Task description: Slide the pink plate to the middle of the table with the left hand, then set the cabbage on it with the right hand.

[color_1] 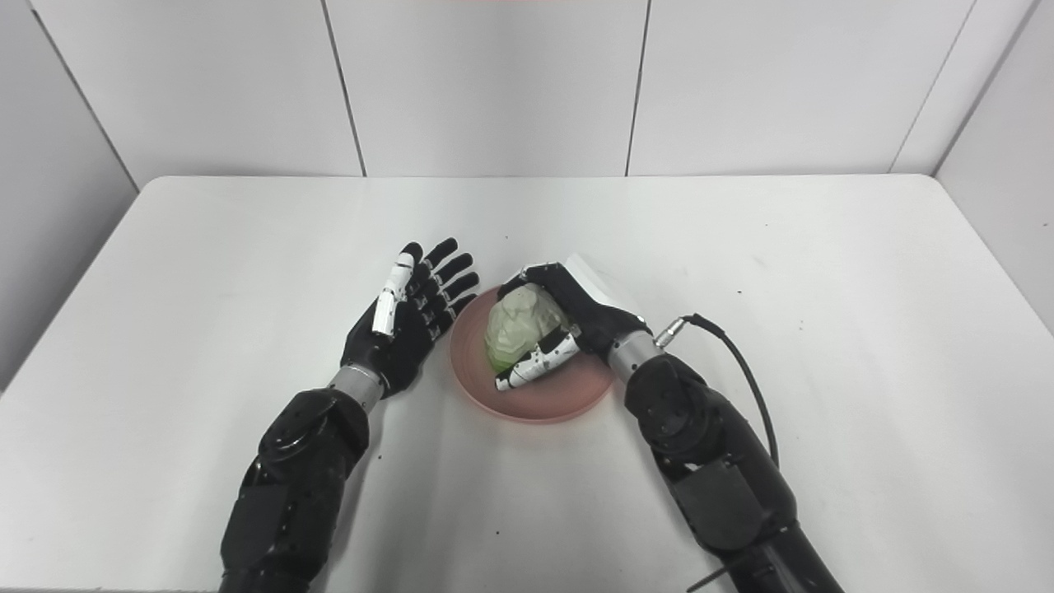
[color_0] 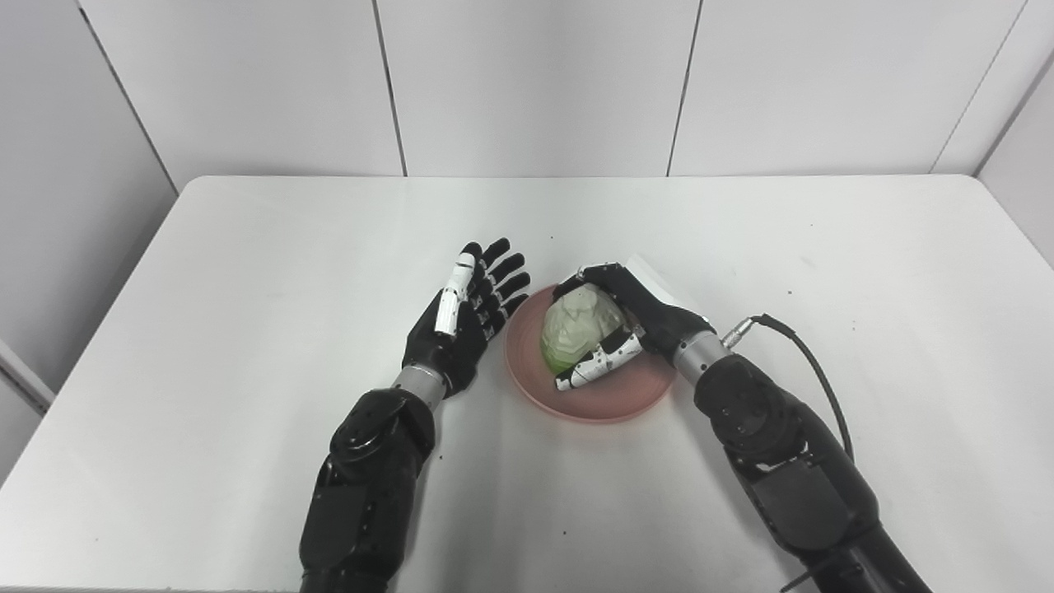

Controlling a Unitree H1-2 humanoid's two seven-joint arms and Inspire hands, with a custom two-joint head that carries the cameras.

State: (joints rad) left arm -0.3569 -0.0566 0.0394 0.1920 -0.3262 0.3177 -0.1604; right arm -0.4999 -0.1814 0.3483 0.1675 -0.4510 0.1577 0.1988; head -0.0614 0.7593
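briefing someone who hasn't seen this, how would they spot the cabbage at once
Start at the white table and find the pink plate near its middle. The cabbage sits over it, with the right hand wrapped around it. It is the only pale green, leafy lump; the left hand beside the plate holds nothing.

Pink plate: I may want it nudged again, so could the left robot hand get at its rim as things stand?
Probably yes. The left robot hand is open right beside the pink plate, fingertips at its left rim, nothing between. The right robot hand, shut on the cabbage, fills only the plate's middle and right.
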